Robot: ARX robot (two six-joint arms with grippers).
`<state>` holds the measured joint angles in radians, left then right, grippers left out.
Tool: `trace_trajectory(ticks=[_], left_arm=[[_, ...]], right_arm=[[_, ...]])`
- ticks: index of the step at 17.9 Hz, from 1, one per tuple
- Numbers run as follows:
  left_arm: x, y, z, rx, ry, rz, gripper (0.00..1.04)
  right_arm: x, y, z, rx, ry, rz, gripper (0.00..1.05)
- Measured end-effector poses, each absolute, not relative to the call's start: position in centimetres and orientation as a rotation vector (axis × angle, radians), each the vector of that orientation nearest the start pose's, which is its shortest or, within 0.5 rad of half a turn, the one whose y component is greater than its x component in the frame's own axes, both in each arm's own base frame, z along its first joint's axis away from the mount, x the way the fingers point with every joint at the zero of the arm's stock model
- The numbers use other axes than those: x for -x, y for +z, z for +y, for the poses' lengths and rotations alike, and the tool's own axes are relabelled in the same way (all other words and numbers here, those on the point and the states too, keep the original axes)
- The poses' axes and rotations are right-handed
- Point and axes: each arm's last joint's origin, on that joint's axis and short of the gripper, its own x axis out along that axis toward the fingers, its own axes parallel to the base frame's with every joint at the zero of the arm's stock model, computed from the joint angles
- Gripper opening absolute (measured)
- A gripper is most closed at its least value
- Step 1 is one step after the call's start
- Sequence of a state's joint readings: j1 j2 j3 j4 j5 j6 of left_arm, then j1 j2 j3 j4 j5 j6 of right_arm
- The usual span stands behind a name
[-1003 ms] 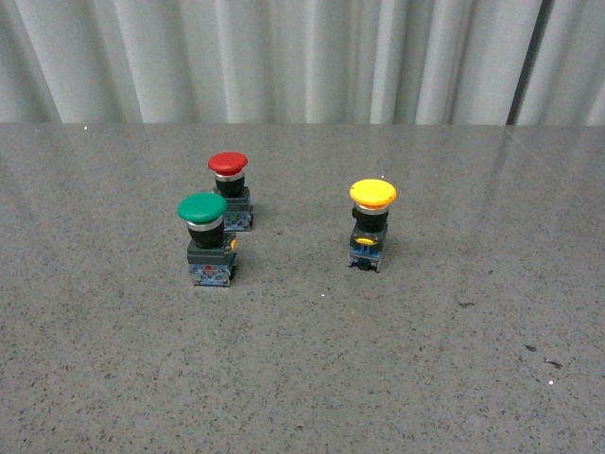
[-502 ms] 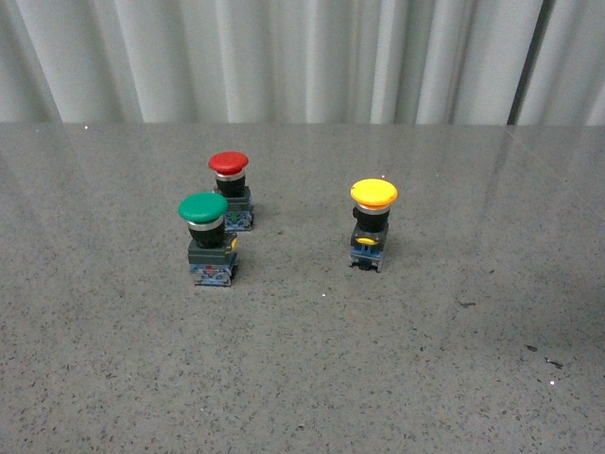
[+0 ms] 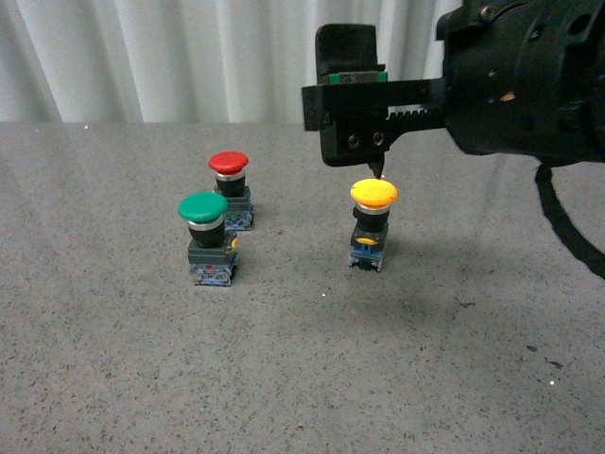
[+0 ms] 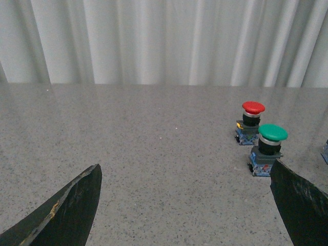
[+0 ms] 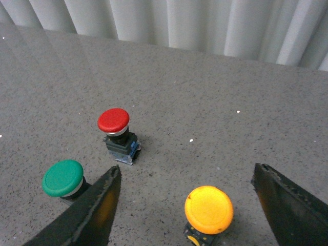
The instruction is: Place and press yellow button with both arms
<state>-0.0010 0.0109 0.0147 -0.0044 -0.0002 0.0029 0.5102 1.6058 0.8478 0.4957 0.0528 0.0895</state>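
The yellow button (image 3: 373, 195) stands upright on the grey table (image 3: 302, 378), right of centre. My right gripper (image 3: 376, 168) hangs just above its cap, reaching in from the upper right. In the right wrist view the yellow button (image 5: 208, 209) lies below and between the spread fingers of the open right gripper (image 5: 187, 169), which holds nothing. My left gripper (image 4: 185, 166) is open over bare table, well away from the buttons. The left arm does not show in the front view.
A green-capped button (image 3: 203, 208) and a red-capped button (image 3: 228, 163) stand close together left of the yellow one. Both also show in the left wrist view, green-capped button (image 4: 272, 133) and red-capped button (image 4: 253, 107). A pale curtain (image 3: 189, 57) hangs behind the table.
The right arm has come into the front view from the right and now hovers over the yellow button. None of the three buttons has moved.
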Motion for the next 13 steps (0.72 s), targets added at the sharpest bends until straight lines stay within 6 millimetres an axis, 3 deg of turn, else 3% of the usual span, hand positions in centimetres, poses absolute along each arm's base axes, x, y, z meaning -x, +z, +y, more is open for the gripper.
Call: trace_trajectory(ticks=[8, 13], left_arm=[[-9.7, 16.7, 0.0, -0.003, -0.001, 0.001, 0.98], [-9.7, 16.7, 0.0, -0.003, -0.001, 0.001, 0.98]], right_arm=[[-31.5, 20.1, 18.7, 0.024, 0.449, 0.338, 0.01], [-32.2, 18.5, 19.1, 0.047, 0.431, 0.387, 0.02]])
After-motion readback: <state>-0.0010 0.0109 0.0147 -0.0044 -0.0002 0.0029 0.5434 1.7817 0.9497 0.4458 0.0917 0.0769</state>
